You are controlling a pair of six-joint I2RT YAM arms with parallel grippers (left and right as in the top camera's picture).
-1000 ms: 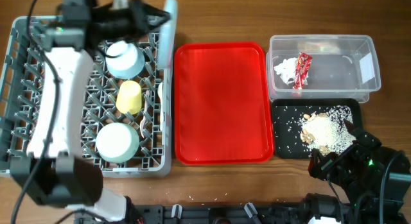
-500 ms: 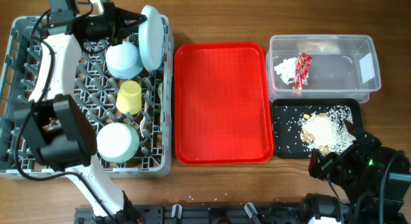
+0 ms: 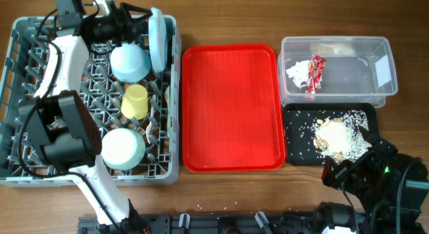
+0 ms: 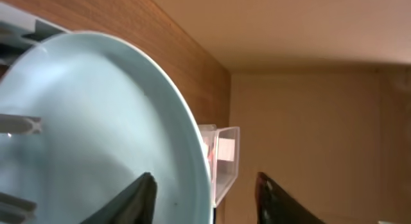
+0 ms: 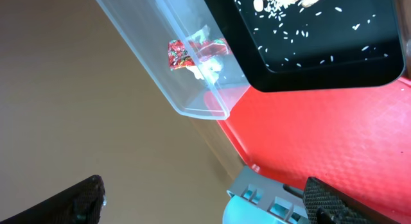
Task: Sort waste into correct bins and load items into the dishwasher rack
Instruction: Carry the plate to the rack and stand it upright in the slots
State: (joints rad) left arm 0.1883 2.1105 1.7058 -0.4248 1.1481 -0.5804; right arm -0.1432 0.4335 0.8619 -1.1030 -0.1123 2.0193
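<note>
Standing light blue plate (image 3: 156, 39) in dishwasher rack (image 3: 20, 93), worktop's far-left corner.
Straighter than a moment ago (likely slotted); left claw (image 4: 205, 179) spread about its rim, right claw (image 5: 202, 185) spread too.

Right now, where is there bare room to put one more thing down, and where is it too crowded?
The red tray, between rack and tub, is wholly bare. The tub's right half, past the wrapper, is free. The rack's left columns are bare. Crowded: its right columns, with plate, bowls and cup, and the black tray, with rice.
</note>
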